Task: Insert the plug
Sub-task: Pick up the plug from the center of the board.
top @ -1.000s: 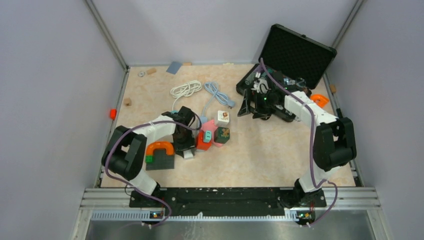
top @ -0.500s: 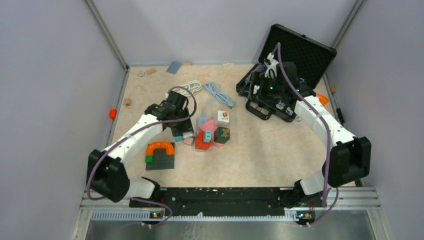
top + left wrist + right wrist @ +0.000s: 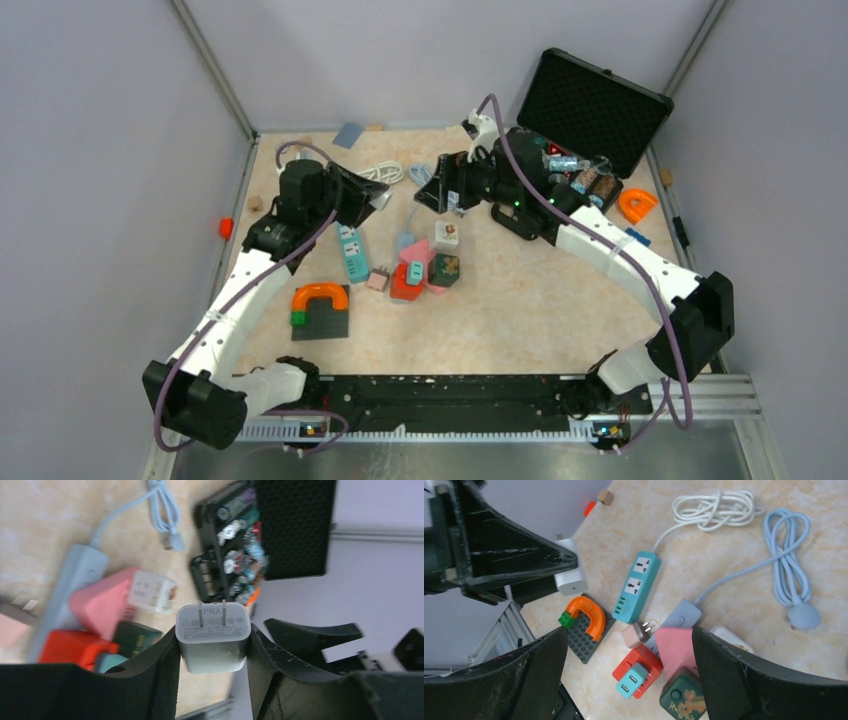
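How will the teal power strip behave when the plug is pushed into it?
The power strip looks like rigid plastic, so it likely won't flex. It lies loose on the smooth table, nothing holding it, so it may slide or pivot. Its coiled white cord looks slack and floppy: little restraint.

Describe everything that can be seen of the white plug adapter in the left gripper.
The white plug adapter is a small rounded block, plastic by its look, with two flat metal prongs on its end face. That face carries grey print beginning "PRA". The left gripper is shut on it, one black finger pressed on each side. It hangs in the air, prongs pointing upward.
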Controlling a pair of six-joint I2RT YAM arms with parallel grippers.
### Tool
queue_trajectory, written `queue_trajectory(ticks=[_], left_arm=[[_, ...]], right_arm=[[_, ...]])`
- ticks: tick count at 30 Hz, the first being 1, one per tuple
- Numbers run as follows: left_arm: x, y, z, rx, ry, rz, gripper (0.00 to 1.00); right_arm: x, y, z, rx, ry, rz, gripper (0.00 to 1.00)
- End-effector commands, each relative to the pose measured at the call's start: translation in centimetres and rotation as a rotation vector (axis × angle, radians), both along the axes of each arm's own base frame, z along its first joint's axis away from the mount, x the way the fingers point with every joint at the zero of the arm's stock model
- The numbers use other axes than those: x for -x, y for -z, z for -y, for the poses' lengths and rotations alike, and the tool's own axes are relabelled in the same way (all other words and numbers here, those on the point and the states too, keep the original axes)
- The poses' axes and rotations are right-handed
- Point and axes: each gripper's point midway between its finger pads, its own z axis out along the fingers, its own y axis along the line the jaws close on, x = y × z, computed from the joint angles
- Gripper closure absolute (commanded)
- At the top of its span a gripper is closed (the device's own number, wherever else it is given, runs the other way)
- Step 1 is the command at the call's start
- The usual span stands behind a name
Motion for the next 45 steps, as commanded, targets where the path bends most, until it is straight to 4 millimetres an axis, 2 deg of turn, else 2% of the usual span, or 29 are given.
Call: queue_trajectory(ticks=[1,4,6,13,17,20,23,27,29,30,31,32,33,34,35,36,37,38,41,43,45], left_arm=[[-0.6,-4.8,2.5,0.46,-0.046,-0.006,1.0],[-0.6,-5.8,3.2,0.652,-0.052,-0.032,1.0],[-0.5,-6.0,3.3,0.712,-0.059,-0.054,1.0],[-0.6,-6.4,2.5,0.761,-0.118,-0.066,1.0],[-0.7,-6.4,2.8,0.802,-0.104,-0.069,1.0],[-0.6,-6.3,3.3,0.813,-0.073,-0.087,1.0],[-0.5,-6.1,3.6,0.811,-0.055,-0.098,1.0],[-0.3,-5.7,3.7,0.804,-0.056,-0.112,1.0],[-0.2,-5.5,3.5,0.803,-0.063,-0.113,1.0],[-0.2,-5.5,3.5,0.804,-0.064,-0.105,1.0],[-0.3,-5.7,3.4,0.802,-0.061,-0.088,1.0],[-0.3,-5.5,3.3,0.795,-0.06,-0.073,0.91],[-0.3,-5.7,3.2,0.788,-0.055,-0.046,0.72],[-0.4,-5.5,3.0,0.774,-0.051,-0.027,0.45],[-0.3,-4.9,2.9,0.747,-0.046,-0.016,0.27],[-0.3,-4.1,2.7,0.717,-0.041,-0.023,0.14],[-0.1,-3.0,2.6,0.674,-0.032,-0.034,0.05],[0.1,-1.9,2.4,0.629,-0.021,-0.048,0.02],[0.6,2.3,1.1,0.428,-0.016,-0.103,0.01],[1.4,6.4,-0.8,0.213,-0.043,-0.215,0.01],[1.7,9.0,-3.0,-0.017,-0.037,-0.268,0.01]], right_arm=[[-0.4,-6.3,-2.7,-0.147,-0.018,0.147,0.1],[0.2,-7.0,-4.3,-0.174,-0.054,0.162,0.11],[0.2,-6.9,-5.0,-0.179,-0.072,0.163,0.13],[0.4,-6.0,-6.7,-0.143,-0.099,0.163,0.21],[1.2,-5.7,-7.8,-0.155,-0.15,0.156,0.34],[1.0,-5.3,-8.4,-0.146,-0.154,0.145,0.38],[0.7,-5.4,-9.0,-0.149,-0.161,0.146,0.46],[0.3,-6.2,-9.5,-0.168,-0.165,0.15,0.62],[0.3,-5.8,-9.8,-0.16,-0.17,0.128,0.96],[0.2,-5.5,-9.9,-0.149,-0.169,0.11,1.0],[0.2,-5.3,-9.9,-0.141,-0.165,0.096,1.0],[0.1,-4.9,-9.8,-0.127,-0.158,0.082,1.0],[0.0,-4.7,-9.7,-0.116,-0.149,0.077,1.0],[-0.1,-4.4,-9.4,-0.105,-0.134,0.074,1.0],[-0.3,-4.2,-9.0,-0.091,-0.114,0.075,1.0],[-0.5,-4.0,-8.6,-0.076,-0.092,0.081,1.0],[-0.6,-3.8,-8.1,-0.06,-0.073,0.089,1.0],[-0.9,-3.5,-7.5,-0.04,-0.047,0.092,1.0],[-1.5,-2.3,-5.6,0.027,0.018,0.087,1.0],[-1.8,-1.3,-4.2,0.059,0.055,0.04,1.0],[-1.8,-0.1,-3.0,0.068,0.068,-0.04,1.0]])
